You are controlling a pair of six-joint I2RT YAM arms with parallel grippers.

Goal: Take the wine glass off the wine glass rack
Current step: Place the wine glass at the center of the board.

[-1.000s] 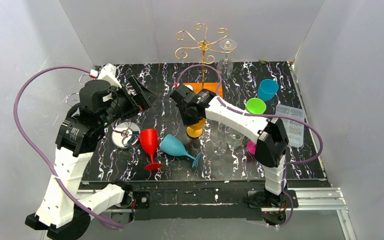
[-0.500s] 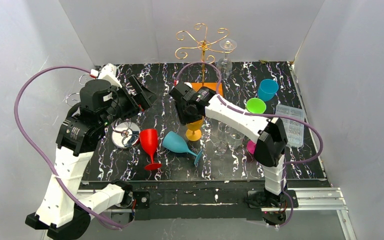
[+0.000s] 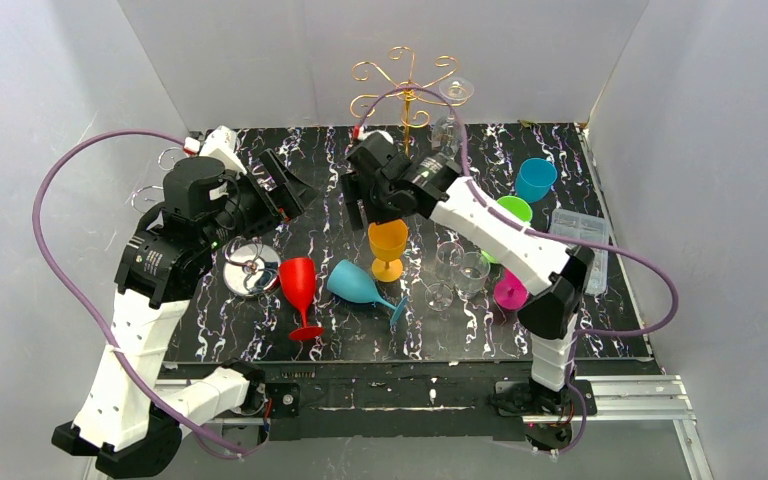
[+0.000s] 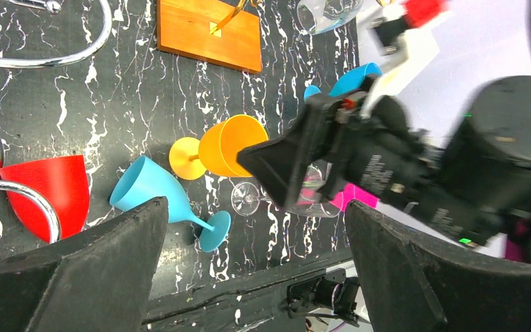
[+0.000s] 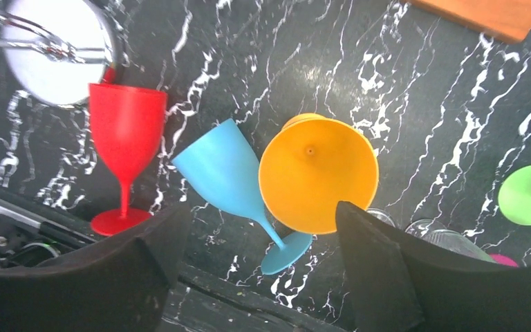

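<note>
Left gripper [image 3: 290, 188], left of the wine glass rack [image 3: 406, 80]: jaws spread, empty. Right gripper [image 3: 372, 208], just in front of the rack: jaws spread, holding nothing, above the upright orange wine glass [image 3: 387, 245]. Clear wine glass [image 3: 455, 92] hangs inverted on the rack's right arm.

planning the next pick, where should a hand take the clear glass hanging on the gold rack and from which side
Take the clear glass by its bowl, just below the stem, coming from the near side. It hangs upside down, with its foot hooked over a right-side branch of the gold rack and the bowl hanging free below. Probably slide it outward along that branch.
</note>
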